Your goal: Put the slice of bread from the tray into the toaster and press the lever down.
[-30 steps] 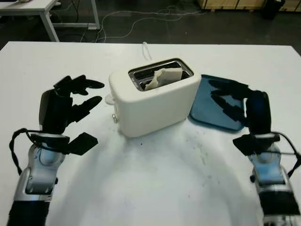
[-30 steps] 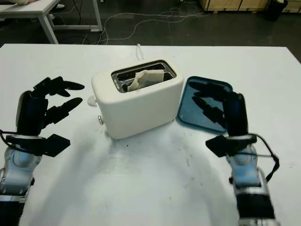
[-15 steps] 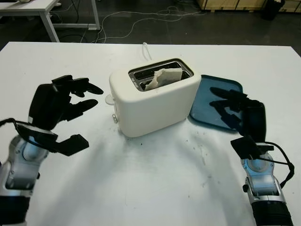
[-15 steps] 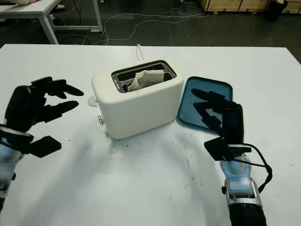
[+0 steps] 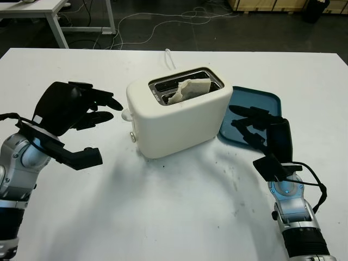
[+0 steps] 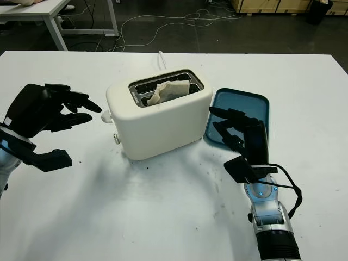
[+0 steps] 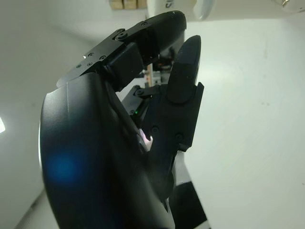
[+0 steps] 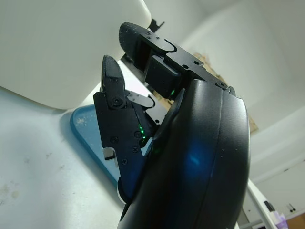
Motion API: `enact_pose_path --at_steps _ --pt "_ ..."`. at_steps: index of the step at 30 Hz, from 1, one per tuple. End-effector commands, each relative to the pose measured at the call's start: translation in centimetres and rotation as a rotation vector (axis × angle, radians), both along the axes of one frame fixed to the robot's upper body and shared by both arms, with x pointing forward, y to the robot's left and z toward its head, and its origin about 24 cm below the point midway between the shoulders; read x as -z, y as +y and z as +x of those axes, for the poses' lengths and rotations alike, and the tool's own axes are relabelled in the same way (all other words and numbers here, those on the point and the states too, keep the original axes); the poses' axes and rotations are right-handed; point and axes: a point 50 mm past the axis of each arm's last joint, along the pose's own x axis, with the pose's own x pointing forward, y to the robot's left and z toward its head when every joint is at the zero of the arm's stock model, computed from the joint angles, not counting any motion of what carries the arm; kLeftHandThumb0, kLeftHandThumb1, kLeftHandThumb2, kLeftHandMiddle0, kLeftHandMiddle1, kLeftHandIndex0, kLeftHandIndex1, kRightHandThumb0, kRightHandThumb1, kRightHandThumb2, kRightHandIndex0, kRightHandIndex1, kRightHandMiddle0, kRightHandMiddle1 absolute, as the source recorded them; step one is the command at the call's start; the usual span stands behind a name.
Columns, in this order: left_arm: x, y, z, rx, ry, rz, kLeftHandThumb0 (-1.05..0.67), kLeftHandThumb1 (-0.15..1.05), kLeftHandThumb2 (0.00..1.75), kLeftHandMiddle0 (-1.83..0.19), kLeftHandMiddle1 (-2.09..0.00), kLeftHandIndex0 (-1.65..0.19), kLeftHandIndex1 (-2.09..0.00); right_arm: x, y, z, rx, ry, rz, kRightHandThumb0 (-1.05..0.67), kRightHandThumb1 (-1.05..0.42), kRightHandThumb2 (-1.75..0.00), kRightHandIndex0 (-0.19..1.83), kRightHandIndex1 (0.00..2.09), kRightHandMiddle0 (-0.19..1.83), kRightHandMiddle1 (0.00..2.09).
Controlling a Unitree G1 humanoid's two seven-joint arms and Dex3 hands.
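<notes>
A white toaster [image 5: 176, 117] stands mid-table with the slice of bread [image 5: 187, 89] sticking up out of its slot. Its white lever knob [image 5: 126, 115] juts from the left end. My left hand [image 5: 104, 111] hovers open just left of that knob, fingers pointing at it and a small gap between them. In the left wrist view the fingers [image 7: 183, 81] reach toward the knob [image 7: 205, 7]. A blue tray [image 5: 261, 106] lies to the right of the toaster, with nothing on it. My right hand [image 5: 247, 128] is open over the tray's near edge, beside the toaster wall [image 8: 62, 43].
The toaster's white power cord [image 5: 169, 57] runs back over the table's far edge. A white desk leg [image 5: 54, 22] and loose cables are on the floor beyond. Small crumbs dot the white table [image 5: 179, 206] in front of the toaster.
My left hand has tipped over from upright and swung its fingers toward the toaster's lever end. My right hand has shifted left toward the toaster, over the tray's near edge.
</notes>
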Motion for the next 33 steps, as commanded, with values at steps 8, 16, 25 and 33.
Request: enact_pose_path --at_steps 8,16,25,33 --pt "-0.1 -0.9 0.7 0.050 0.017 0.054 -0.32 0.92 0.10 -0.90 -1.14 -1.07 -0.16 -0.1 0.4 0.2 0.000 -0.015 0.006 -0.24 -0.92 -0.20 0.90 0.71 1.05 0.01" --pt "0.1 -0.8 0.5 0.051 0.024 0.051 -0.32 0.92 0.11 -0.88 -1.24 -1.09 -0.12 -0.9 -1.0 0.0 0.051 -0.057 -0.039 -0.24 -0.92 -0.18 0.93 0.91 1.10 0.02" --pt "0.1 -1.0 0.4 0.058 0.022 0.063 -0.32 0.92 0.12 -0.87 -1.25 -1.11 -0.09 -1.2 -1.3 0.1 0.065 -0.076 -0.051 -0.25 -0.92 -0.20 0.90 0.91 1.10 0.01" --pt "0.0 -1.2 -0.4 0.078 0.012 0.061 -0.33 0.92 0.13 -0.88 -1.19 -1.11 -0.07 -1.2 -1.2 0.2 0.063 -0.072 -0.043 -0.25 -0.92 -0.19 0.93 0.86 1.10 0.00"
